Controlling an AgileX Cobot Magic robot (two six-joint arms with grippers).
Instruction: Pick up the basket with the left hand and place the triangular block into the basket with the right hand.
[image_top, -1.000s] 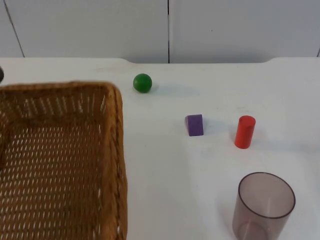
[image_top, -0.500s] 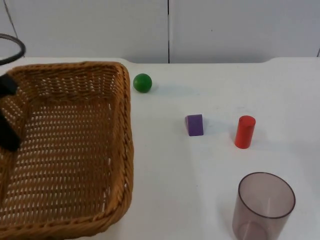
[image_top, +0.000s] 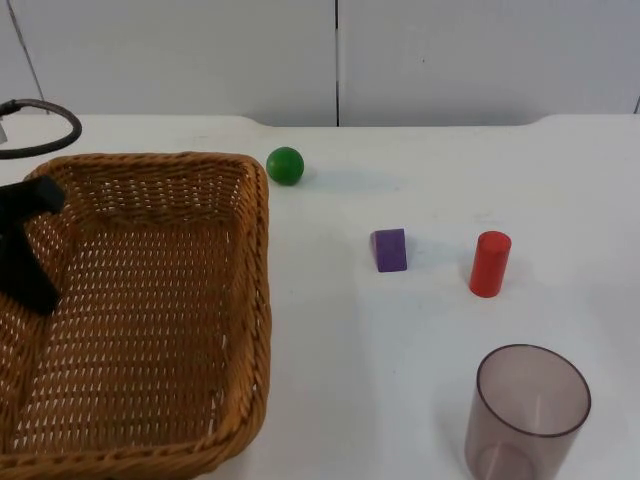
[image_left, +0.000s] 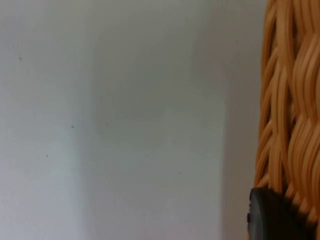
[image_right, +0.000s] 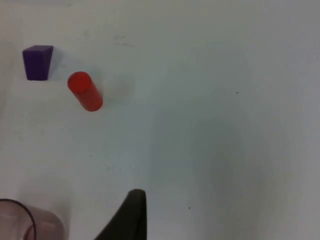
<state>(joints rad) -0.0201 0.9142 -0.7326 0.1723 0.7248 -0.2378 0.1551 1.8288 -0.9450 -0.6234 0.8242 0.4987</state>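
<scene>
The woven brown basket (image_top: 150, 300) takes up the table's left side, and its rim (image_left: 290, 100) is close in the left wrist view. My left gripper (image_top: 22, 270) is shut on the basket's left rim, with one black finger (image_top: 30, 250) inside the wall. The purple triangular block (image_top: 390, 250) stands on the table right of the basket, apart from it. In the right wrist view the block (image_right: 37, 62) lies well beyond my right gripper (image_right: 131, 215), which hangs above bare table.
A red cylinder (image_top: 490, 263) stands just right of the block, also seen as the red cylinder (image_right: 86, 91). A green ball (image_top: 285, 165) lies just right of the basket's far right corner. A translucent brownish cup (image_top: 527, 410) stands at the front right.
The basket, close under the camera a second ago, now sits farther from it and shows its whole floor. The left gripper's finger has come into view. The blocks have not moved.
</scene>
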